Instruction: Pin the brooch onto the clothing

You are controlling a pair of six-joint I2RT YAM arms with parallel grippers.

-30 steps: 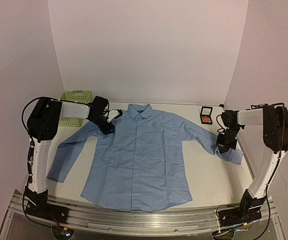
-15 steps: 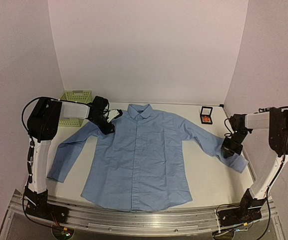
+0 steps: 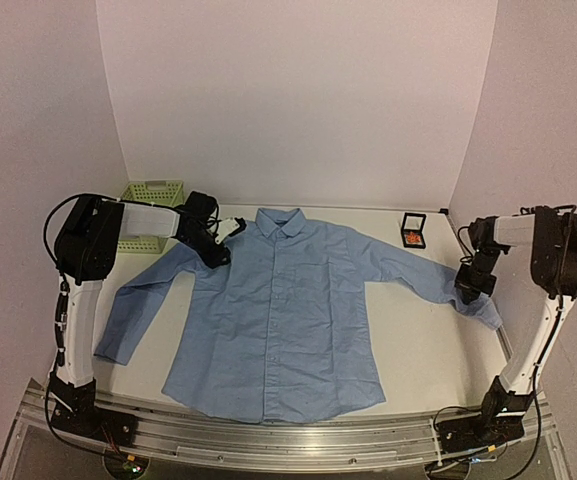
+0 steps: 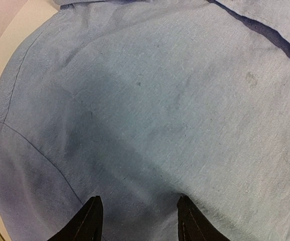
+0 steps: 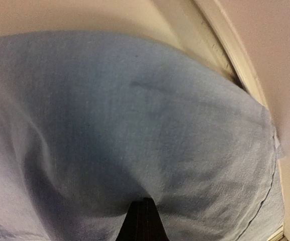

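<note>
Right pincer (image 5: 143,202) tight on shirt (image 3: 278,300) sleeve; left pincer (image 4: 138,199) half-open over shoulder.

Gripper (image 4: 138,202), fingers apart, over light blue shirt (image 4: 160,100) shoulder seam

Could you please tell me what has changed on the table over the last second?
The right gripper, shut on the shirt at the sleeve on its own side, moved outward toward the right edge of the table, drawing that sleeve straighter. The left gripper stayed open over the shirt's shoulder by the collar. The brooch stayed in its black box, and the green basket did not move.
</note>
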